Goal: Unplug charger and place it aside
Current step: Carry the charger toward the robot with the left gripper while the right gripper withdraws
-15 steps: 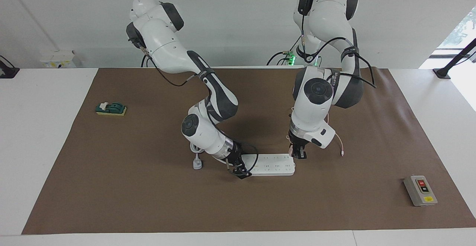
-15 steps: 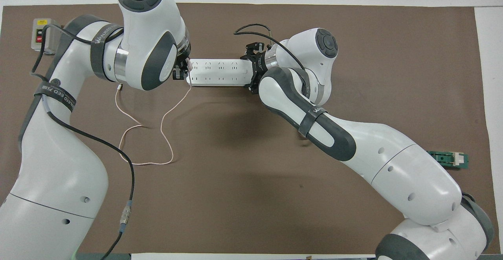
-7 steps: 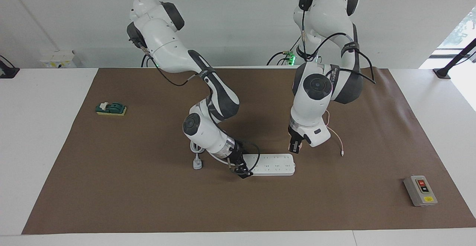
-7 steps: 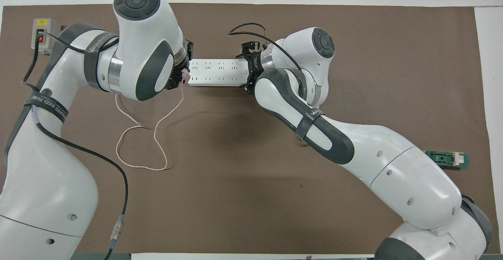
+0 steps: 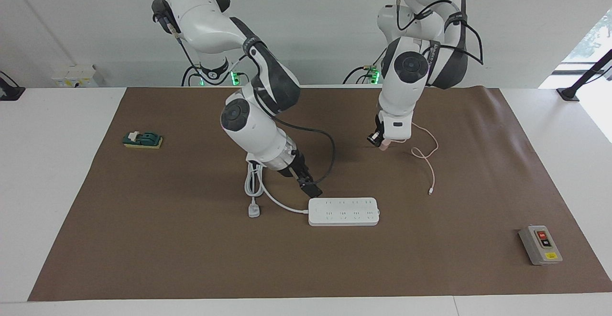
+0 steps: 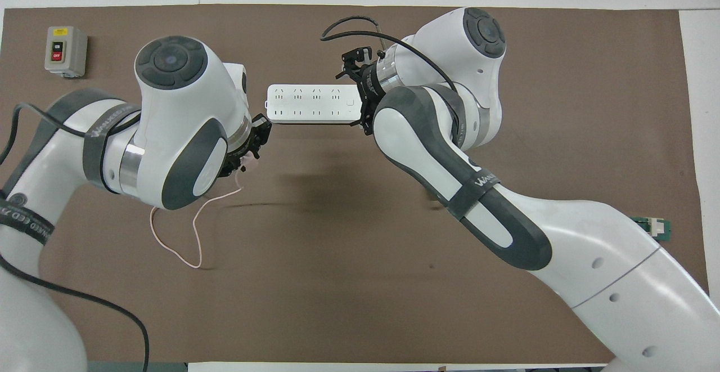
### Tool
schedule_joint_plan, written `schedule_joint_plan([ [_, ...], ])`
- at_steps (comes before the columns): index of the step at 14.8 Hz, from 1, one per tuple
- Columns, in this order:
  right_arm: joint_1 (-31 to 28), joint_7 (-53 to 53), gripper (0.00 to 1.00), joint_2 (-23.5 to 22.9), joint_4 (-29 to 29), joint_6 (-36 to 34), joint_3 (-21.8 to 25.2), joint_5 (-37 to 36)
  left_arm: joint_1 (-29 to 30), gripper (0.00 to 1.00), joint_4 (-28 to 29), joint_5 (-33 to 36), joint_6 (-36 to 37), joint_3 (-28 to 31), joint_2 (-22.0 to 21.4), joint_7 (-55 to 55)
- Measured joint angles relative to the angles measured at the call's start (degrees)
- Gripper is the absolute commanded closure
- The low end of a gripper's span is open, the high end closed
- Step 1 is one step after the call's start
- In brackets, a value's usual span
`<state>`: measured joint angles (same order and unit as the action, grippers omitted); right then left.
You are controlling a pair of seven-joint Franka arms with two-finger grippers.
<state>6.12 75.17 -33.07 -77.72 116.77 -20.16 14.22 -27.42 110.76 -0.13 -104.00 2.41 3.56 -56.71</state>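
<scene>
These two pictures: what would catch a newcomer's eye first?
Two big white arms lean over a brown mat. The left pincer holds a small pink charger in the air, its thin cable trailing onto the mat. The right pincer hangs above one end of a white power strip.

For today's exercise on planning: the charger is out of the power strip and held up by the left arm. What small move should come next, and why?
Probably lower the left claw, shut on the charger, to the bare mat beneath it; it already hangs clear of the power strip.
</scene>
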Motion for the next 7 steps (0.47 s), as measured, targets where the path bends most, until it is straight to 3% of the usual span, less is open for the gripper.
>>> schedule_joint_plan([
  [4, -7.73, -23.35, 0.0, 8.66, -5.61, -10.27, 0.09, -2.84, 0.89, 1.0, 13.82, 0.15, 0.15, 0.64, -11.6, 10.55],
  [7, -11.45, -39.59, 0.0, 15.21, -8.12, -18.69, 0.13, -9.2, 5.71, 1.0, 20.71, 0.85, -0.14, 0.93, -16.35, 18.87],
])
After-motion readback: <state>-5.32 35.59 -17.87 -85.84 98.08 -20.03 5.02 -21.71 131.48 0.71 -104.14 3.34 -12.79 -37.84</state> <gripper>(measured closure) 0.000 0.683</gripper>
